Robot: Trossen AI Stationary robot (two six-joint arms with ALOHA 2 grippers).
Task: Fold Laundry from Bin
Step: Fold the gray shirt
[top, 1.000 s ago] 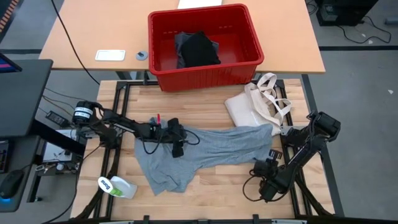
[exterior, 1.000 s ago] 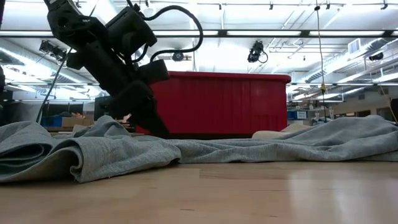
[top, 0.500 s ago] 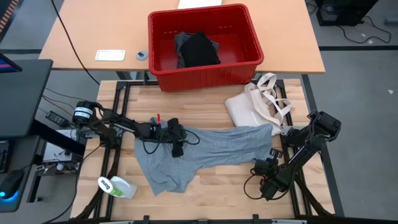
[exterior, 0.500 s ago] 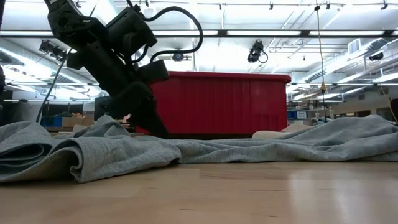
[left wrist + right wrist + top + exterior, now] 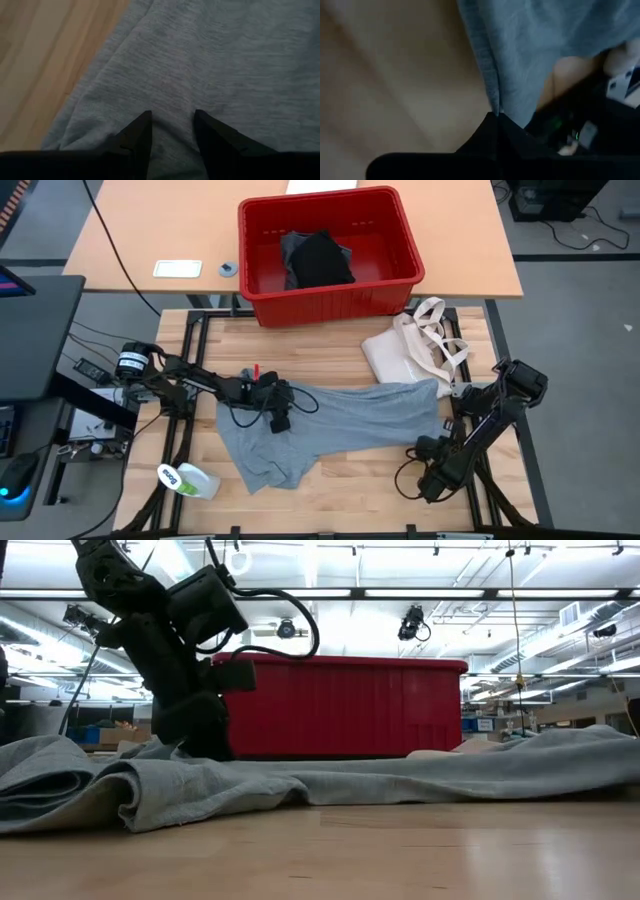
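Observation:
A light grey T-shirt [image 5: 330, 420] lies spread across the wooden table, rumpled along its left side [image 5: 120, 790]. My left gripper [image 5: 279, 418] is open and stands on the shirt's left upper part, its fingers [image 5: 141, 131] apart with flat cloth between them. My right gripper [image 5: 422, 448] is shut at the shirt's near right corner. The red bin [image 5: 400, 285] stands at the table's far edge, with a black garment [image 5: 322, 260] lying inside it. My left gripper sets its two spread fingertips [image 5: 204, 126] down on the shirt's top face [image 5: 172, 100], slanting down from the table's left. The cloth between them lies flat on the table, not gathered. My right gripper pinches the shirt's hemmed edge [image 5: 492, 95] between its fingertips, slanting down from the table's right. The hem runs straight away from the fingers. How many layers it has, I cannot tell.
A cream tote bag [image 5: 410, 350] lies at the far right, touching the shirt's corner. A white bottle with a green label [image 5: 185, 478] lies near the near left corner. Bare wood shows along the near edge [image 5: 360, 475].
My left gripper has tipped steeper and gone a little toward the table's left, down onto the shirt; the raised fold beside it has flattened. My right gripper has shifted slightly toward the table's right edge, and the shirt's right part is lifted a little.

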